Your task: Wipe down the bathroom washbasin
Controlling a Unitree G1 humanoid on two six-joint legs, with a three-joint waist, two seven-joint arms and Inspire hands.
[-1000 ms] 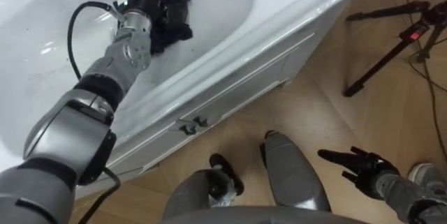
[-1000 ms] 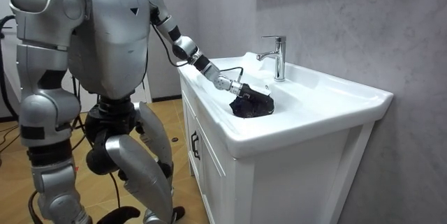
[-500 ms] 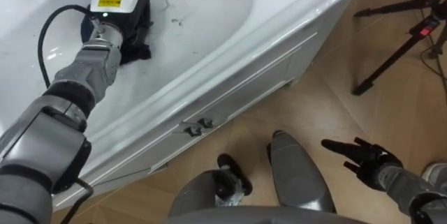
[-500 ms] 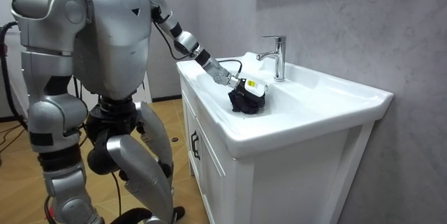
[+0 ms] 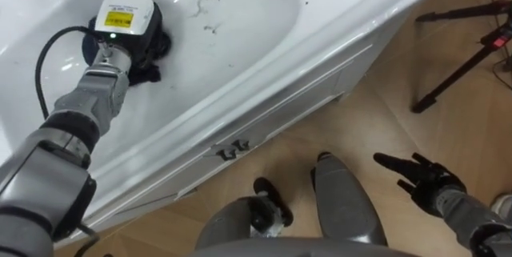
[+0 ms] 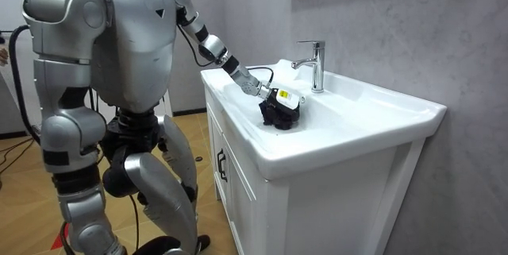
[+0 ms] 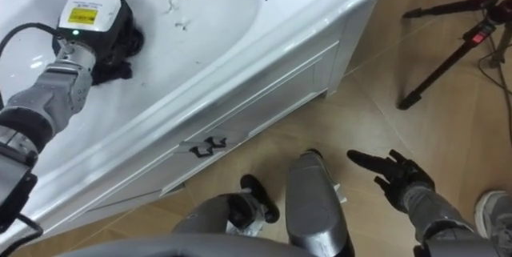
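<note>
We're mid-wipe: left hand (image 5: 122, 25) on the cloth (image 5: 156, 49) in the basin (image 5: 264, 17), and we cannot tell its grip. Next we sweep the specks (image 5: 200, 5) at two o'clock. The right hand (image 5: 420, 183) is idle, fingers spread.

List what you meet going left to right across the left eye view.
Left robot hand → dark specks in the basin → cabinet handles → right robot hand.

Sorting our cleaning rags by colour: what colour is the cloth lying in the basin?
The cloth is black, clearest in the room view.
</note>
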